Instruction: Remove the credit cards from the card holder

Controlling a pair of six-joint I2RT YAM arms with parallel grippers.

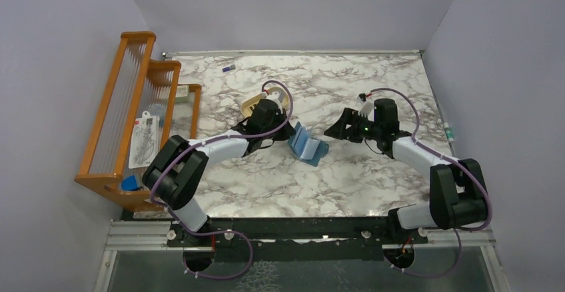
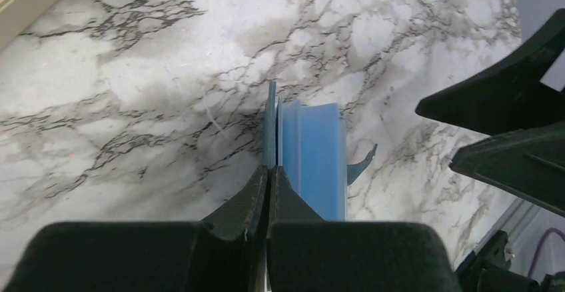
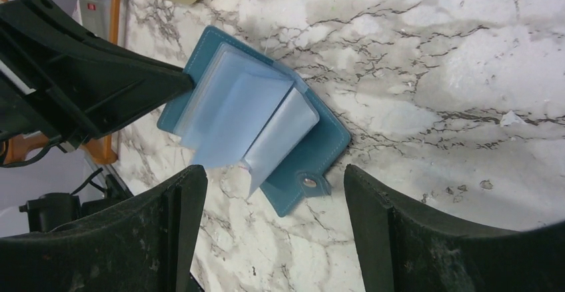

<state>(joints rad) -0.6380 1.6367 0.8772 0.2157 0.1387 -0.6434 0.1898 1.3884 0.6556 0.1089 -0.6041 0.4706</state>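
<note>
Left gripper (image 2: 268, 170) on tilted card holder (image 3: 253, 115)

Two matching arms stand here: the left arm (image 1: 223, 149) and the right arm (image 1: 416, 152) are white tubes between chunky black joints, each trailing a looping purple cable (image 1: 290, 107). The left pincer (image 2: 268, 172) and right pincer (image 1: 330, 133) are matte black wedges, the right one's fingers (image 3: 180, 239) dusty. A small green light (image 1: 366, 129) glows at the right pincer's three o'clock.
</note>
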